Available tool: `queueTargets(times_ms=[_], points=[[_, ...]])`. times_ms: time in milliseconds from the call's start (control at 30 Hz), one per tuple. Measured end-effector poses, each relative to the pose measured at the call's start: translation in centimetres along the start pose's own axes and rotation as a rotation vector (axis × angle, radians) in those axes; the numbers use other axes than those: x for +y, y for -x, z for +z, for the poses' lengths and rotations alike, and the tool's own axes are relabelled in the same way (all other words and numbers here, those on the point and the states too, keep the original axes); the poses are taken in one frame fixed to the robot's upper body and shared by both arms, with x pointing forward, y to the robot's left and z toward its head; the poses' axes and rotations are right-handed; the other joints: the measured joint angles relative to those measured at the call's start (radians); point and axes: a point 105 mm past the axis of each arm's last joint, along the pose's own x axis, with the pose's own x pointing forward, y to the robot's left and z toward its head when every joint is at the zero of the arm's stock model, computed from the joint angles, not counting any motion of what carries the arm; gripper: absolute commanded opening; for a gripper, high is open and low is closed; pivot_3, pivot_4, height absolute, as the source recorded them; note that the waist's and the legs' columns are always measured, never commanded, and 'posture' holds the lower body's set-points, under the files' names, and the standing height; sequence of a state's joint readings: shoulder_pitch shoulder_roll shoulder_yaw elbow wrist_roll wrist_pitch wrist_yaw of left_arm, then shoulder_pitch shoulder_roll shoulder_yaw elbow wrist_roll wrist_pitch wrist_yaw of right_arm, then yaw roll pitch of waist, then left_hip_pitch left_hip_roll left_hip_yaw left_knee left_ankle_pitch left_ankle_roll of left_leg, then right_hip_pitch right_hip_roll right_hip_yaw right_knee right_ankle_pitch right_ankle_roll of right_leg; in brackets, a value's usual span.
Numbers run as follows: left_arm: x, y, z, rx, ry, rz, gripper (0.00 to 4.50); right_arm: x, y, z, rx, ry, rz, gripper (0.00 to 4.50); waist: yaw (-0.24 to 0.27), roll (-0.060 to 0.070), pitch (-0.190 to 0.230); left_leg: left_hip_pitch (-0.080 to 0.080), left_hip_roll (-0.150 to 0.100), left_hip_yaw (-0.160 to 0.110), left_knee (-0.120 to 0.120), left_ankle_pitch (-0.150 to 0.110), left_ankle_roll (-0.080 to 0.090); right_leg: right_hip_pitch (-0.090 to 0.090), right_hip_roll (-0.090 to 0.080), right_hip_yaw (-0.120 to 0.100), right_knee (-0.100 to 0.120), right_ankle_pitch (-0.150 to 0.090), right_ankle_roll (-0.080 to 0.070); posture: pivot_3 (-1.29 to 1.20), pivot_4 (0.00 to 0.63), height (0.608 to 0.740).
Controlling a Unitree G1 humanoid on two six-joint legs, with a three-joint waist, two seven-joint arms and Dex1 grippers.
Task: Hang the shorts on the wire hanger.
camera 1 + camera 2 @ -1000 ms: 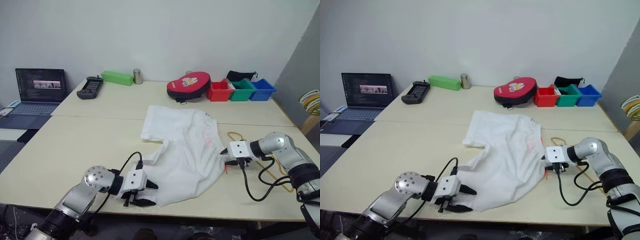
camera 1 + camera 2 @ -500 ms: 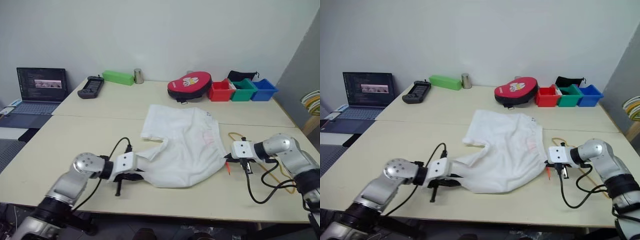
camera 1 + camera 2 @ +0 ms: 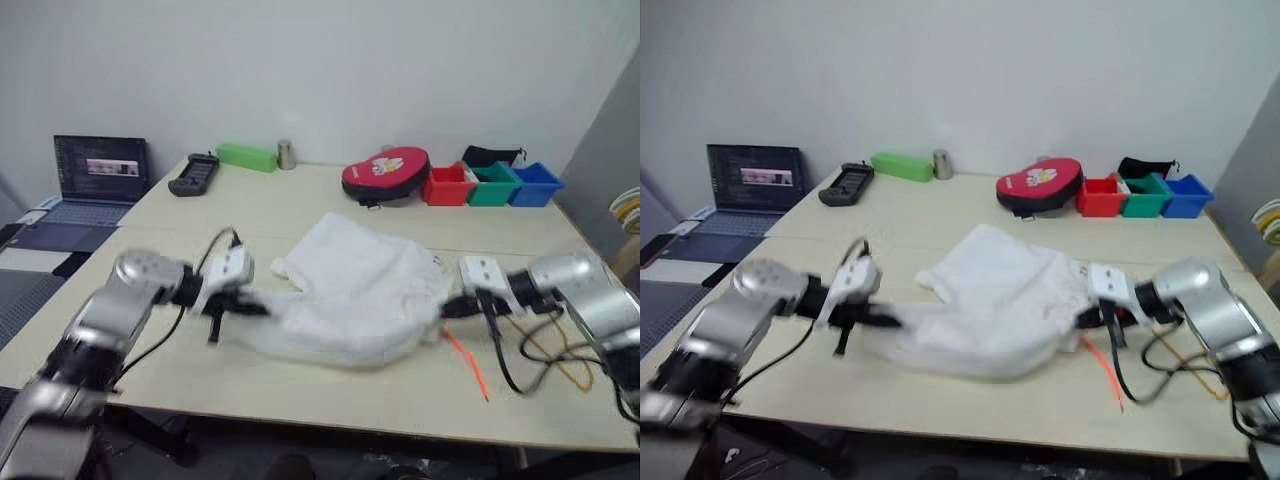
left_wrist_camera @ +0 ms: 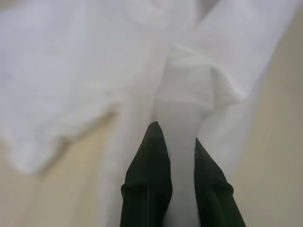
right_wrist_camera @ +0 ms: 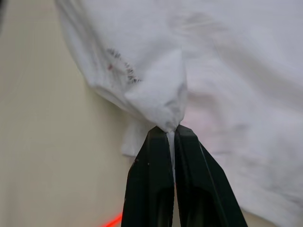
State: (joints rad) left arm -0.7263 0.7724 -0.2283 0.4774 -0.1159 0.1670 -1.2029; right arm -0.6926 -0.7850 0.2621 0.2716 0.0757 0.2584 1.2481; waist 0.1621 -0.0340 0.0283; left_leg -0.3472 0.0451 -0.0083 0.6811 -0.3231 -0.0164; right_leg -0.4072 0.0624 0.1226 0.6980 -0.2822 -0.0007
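Shorts [image 3: 350, 290] sagging between grippers above table [image 3: 200, 370]. Left gripper [image 4: 182, 137], right gripper [image 5: 169, 130] each pinching fabric, fingers closed tight. Wire hanger [image 3: 560, 355] lying right of shorts, beneath right arm. Risk: thin pinches slipping; orange-red cord [image 3: 468, 362] dangling, snagging hanger.

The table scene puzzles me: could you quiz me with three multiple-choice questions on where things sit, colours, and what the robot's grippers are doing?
1. Where is the laptop?
A. far left
B. beside the bins
C. under the shorts

2. The three small bins run, left to right:
A. blue, green, red
B. red, green, blue
C. green, red, blue

3. The left gripper and right gripper are:
A. both open
B. one open
C. both shut on the shorts

Answers: 1 A, it sits left of the table. 2 B, red is leftmost. 3 C, white fabric is pinched between each pair of fingers.
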Motion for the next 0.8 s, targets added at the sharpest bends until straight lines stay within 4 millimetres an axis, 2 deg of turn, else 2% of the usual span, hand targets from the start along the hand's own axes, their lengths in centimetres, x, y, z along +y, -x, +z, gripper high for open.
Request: queueTargets(times_ms=[33, 67, 100, 133, 167, 200, 233, 300, 333, 400, 433, 500, 533, 567, 600, 633, 700, 733, 767, 800], points=[[2.7, -0.1, 0.6, -0.004, -0.018, 0.147, 0.04, -2.3, -0.3, 0.8, -0.02, 0.01, -0.108, 0.0, 0.001, -0.001, 0.001, -0.002, 0.0, 0.0, -0.002, 0.0, 0.0, -0.003, 0.0, 0.001, 0.0, 0.001, -0.001, 0.39, 0.0, 0.74], [6.7, 0.5, 1.2, 0.013, -0.004, 0.375, 0.04, -6.0, -0.6, 2.0, -0.042, -0.004, -0.287, 0.0, 0.0, -0.004, 0.003, -0.003, 0.001, 0.0, -0.001, 0.0, 0.0, -0.008, 0.0, 0.001, 0.003, 0.0, -0.001, 0.39, 0.0, 0.74], [9.8, 1.9, 3.4, -0.01, -0.043, 0.559, 0.04, -8.7, -0.3, 4.4, -0.082, 0.036, -0.434, 0.0, 0.001, -0.008, 0.005, -0.018, 0.002, -0.001, -0.001, 0.002, -0.004, -0.022, -0.002, 0.001, 0.004, 0.004, -0.004, 0.39, 0.0, 0.74], [11.9, 3.6, 5.7, -0.055, -0.087, 0.711, 0.04, -10.9, 0.3, 6.9, -0.131, 0.089, -0.57, 0.0, 0.002, -0.01, 0.004, -0.025, 0.002, -0.002, -0.002, 0.005, -0.009, -0.033, -0.004, -0.002, 0.01, 0.003, -0.003, 0.39, 0.0, 0.74], [13.5, 5.4, 8.1, -0.104, -0.136, 0.842, 0.04, -12.5, 1.3, 9.5, -0.188, 0.151, -0.689, 0.0, 0.004, -0.01, 0.004, -0.028, 0.002, -0.002, -0.001, 0.005, -0.009, -0.038, -0.006, -0.005, 0.016, 0.003, -0.003, 0.39, 0.0, 0.74], [14.8, 7.6, 10.8, -0.169, -0.194, 0.977, 0.04, -13.7, 2.9, 12.4, -0.251, 0.247, -0.827, 0.0, 0.016, -0.011, 0.004, -0.036, 0.001, -0.002, 0.0, 0.005, -0.01, -0.05, -0.014, -0.02, 0.018, 0.003, -0.004, 0.4, 0.0, 0.74], [15.4, 9.7, 12.9, -0.23, -0.255, 1.089, 0.04, -14.3, 4.4, 14.5, -0.311, 0.327, -0.929, 0.0, 0.026, -0.01, 0.003, -0.036, 0.001, 0.0, -0.001, 0.005, -0.01, -0.052, -0.02, -0.03, 0.018, 0.002, -0.004, 0.41, 0.0, 0.74], [15.8, 13.2, 15.4, -0.322, -0.352, 1.25, 0.04, -14.1, 6.1, 17.5, -0.413, 0.465, -1.032, 0.0, 0.037, -0.01, 0.003, -0.035, 0.0, -0.001, -0.005, 0.005, -0.01, -0.052, -0.024, -0.042, 0.016, 0.002, -0.005, 0.41, 0.0, 0.74], [15.6, 14.6, 16.0, -0.36, -0.398, 1.305, 0.04, -13.6, 6.2, 18.1, -0.456, 0.518, -1.043, 0.0, 0.042, -0.01, 0.001, -0.034, -0.001, -0.001, -0.004, 0.005, -0.011, -0.051, -0.029, -0.053, 0.015, 0.002, -0.006, 0.41, 0.0, 0.74], [15.3, 15.0, 16.0, -0.376, -0.443, 1.32, 0.04, -12.7, 5.3, 17.2, -0.476, 0.554, -1.022, 0.0, 0.056, -0.009, 0.0, -0.032, -0.004, -0.001, -0.005, 0.002, -0.015, -0.048, -0.03, -0.059, 0.013, 0.001, -0.006, 0.43, 0.0, 0.74], [15.2, 14.4, 15.3, -0.361, -0.45, 1.299, 0.04, -12.3, 4.4, 16.1, -0.467, 0.547, -0.997, 0.0, 0.064, -0.008, 0.0, -0.033, -0.006, -0.001, -0.005, 0.0, -0.019, -0.048, -0.031, -0.06, 0.012, 0.001, -0.006, 0.43, 0.0, 0.74], [14.7, 12.0, 12.2, -0.287, -0.422, 1.182, 0.04, -11.2, 1.9, 13.2, -0.431, 0.494, -0.919, 0.0, 0.077, -0.008, 0.0, -0.032, -0.011, -0.002, -0.001, 0.0, -0.021, -0.046, -0.032, -0.06, 0.013, 0.002, -0.006, 0.44, 0.0, 0.74], [14.2, 10.5, 9.9, -0.24, -0.386, 1.095, 0.04, -10.3, 0.8, 11.6, -0.413, 0.468, -0.867, 0.0, 0.082, -0.007, 0.0, -0.029, -0.014, -0.003, -0.001, 0.002, -0.025, -0.042, -0.034, -0.059, 0.014, 0.003, -0.005, 0.44, 0.0, 0.74], [12.8, 8.1, 6.1, -0.167, -0.304, 0.936, 0.04, -8.8, -0.8, 9.3, -0.373, 0.425, -0.781, 0.0, 0.083, -0.005, 0.001, -0.023, -0.016, -0.005, -0.002, 0.003, -0.025, -0.035, -0.035, -0.06, 0.012, 0.004, -0.004, 0.44, 0.0, 0.74], [11.8, 6.8, 3.8, -0.123, -0.254, 0.848, 0.04, -7.9, -1.6, 8.0, -0.348, 0.4, -0.729, 0.0, 0.083, -0.004, 0.002, -0.015, -0.016, -0.005, -0.001, 0.002, -0.025, -0.026, -0.035, -0.06, 0.011, 0.004, -0.003, 0.44, 0.0, 0.74], [9.6, 5.0, 0.7, -0.063, -0.199, 0.698, 0.04, -6.4, -2.7, 6.2, -0.308, 0.357, -0.646, 0.0, 0.082, -0.002, 0.003, -0.011, -0.016, -0.007, -0.001, 0.002, -0.024, -0.019, -0.035, -0.061, 0.008, 0.004, -0.003, 0.44, 0.0, 0.74], [5.0, 2.5, -3.9, 0.032, -0.119, 0.444, 0.04, -3.8, -3.7, 2.3, -0.189, 0.295, -0.502, 0.0, 0.082, -0.002, 0.003, -0.011, -0.016, -0.011, -0.001, 0.002, -0.024, -0.015, -0.035, -0.063, 0.004, 0.004, -0.003, 0.43, 0.0, 0.74], [2.7, 1.4, -5.4, 0.063, -0.076, 0.331, 0.04, -2.4, -4.2, 0.5, -0.129, 0.264, -0.426, 0.0, 0.083, -0.002, 0.003, -0.014, -0.015, -0.015, 0.0, 0.002, -0.024, -0.016, -0.035, -0.067, 0.001, 0.005, -0.002, 0.43, 0.0, 0.74], [-0.1, 0.7, -6.3, 0.1, -0.053, 0.198, 0.04, -0.1, -4.5, -1.4, -0.05, 0.228, -0.317, 0.0, 0.083, -0.003, 0.003, -0.018, -0.015, -0.018, 0.001, 0.002, -0.024, -0.017, -0.035, -0.071, 0.0, 0.005, -0.002, 0.43, 0.0, 0.74], [-0.5, 0.8, -6.4, 0.105, -0.052, 0.179, 0.04, 0.3, -4.4, -1.7, -0.037, 0.225, -0.299, 0.0, 0.083, -0.003, 0.003, -0.018, -0.014, -0.021, 0.0, 0.002, -0.023, -0.017, -0.035, -0.072, 0.0, 0.005, -0.002, 0.42, 0.0, 0.74]])
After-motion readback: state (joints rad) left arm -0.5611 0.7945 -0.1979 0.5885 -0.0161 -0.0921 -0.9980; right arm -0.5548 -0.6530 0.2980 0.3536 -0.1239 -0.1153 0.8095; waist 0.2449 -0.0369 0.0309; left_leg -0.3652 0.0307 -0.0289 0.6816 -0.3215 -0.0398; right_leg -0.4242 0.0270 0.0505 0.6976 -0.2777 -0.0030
